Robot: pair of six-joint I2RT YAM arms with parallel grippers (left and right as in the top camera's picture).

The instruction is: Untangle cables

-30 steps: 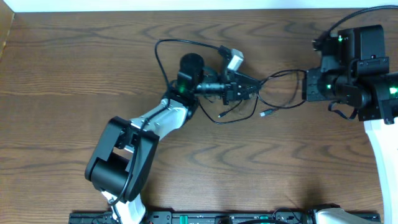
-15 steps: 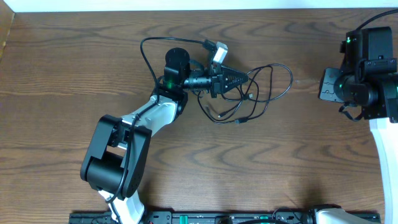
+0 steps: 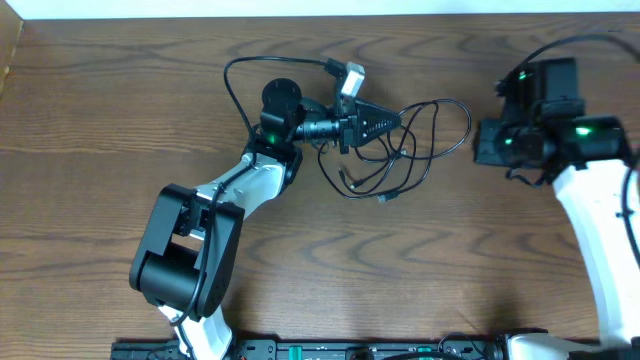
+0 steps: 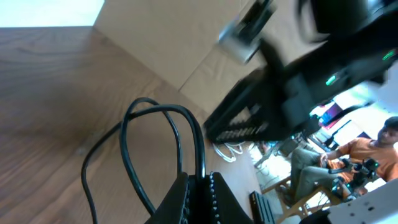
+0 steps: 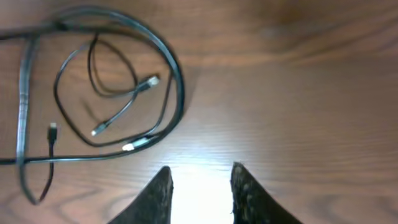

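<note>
The cables (image 3: 440, 102) lie as a loose tangle of thin dark loops with small end plugs on the wooden table, right of centre. I cannot make out a white cord. My left gripper (image 3: 393, 121) points right and is shut on one black cord (image 4: 200, 143) that runs into the jaws (image 4: 200, 183). My right gripper (image 3: 478, 142) is just right of the tangle, open and empty. In the right wrist view its fingers (image 5: 200, 167) are spread over bare wood, with the cable loops (image 5: 177, 81) ahead of them and not touching.
The left arm's own thick black wire (image 3: 235, 70) arcs behind it to a grey plug (image 3: 350, 78). In the left wrist view a cardboard box (image 4: 180, 37) stands past the table's end, and a seated person (image 4: 367, 155) is beyond it.
The right gripper let go of the cord, backed off to the right, then came back left toward the tangle. The left gripper pulled left with its cord, and the taut cord fell slack into loops.
</note>
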